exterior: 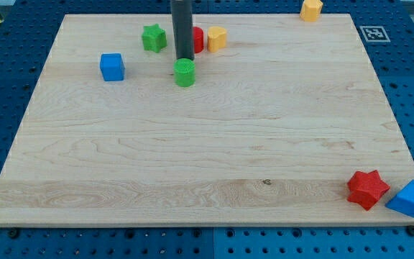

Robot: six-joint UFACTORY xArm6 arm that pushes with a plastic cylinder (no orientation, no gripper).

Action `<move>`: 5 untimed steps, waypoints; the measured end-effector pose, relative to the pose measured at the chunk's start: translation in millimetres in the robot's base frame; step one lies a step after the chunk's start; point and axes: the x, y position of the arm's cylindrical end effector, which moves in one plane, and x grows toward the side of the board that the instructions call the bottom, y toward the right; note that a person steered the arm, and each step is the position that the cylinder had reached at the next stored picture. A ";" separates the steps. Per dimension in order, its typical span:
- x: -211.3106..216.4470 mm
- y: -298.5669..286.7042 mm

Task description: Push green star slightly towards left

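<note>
1. Our tip [184, 57] is a bare rod end with no jaws to spread or pinch, and it holds nothing. It stands on the board [207, 165] near the view's top, left of centre.

2. Just below our tip, touching or nearly so, sits a green cylinder [185, 73].

3. Just to the view's right of the rod, partly hidden behind it, is a red block [198, 39] whose shape we cannot make out; a yellow block [216, 37] stands just clear of it further right.

4. The green star [153, 37] lies to the view's left of our tip and a little towards the top, near but apart from the rod.

5. This is the relation that matters: we are already on the star's right side, so a leftward push is open to us. We judge the tip must first rise slightly towards the view's top to line up with the star's middle, then slide left.

6. A blue cube [112, 67] lies further left and lower, off the star's line.

7. Well apart are a second yellow block [311, 9] at the top right edge, and a red star [367, 189] and blue triangle [409, 199] at the bottom right.
</note>
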 end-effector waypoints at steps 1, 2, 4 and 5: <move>-32.7 1.5; -46.2 -1.5; -46.2 -32.3; -46.2 -43.0</move>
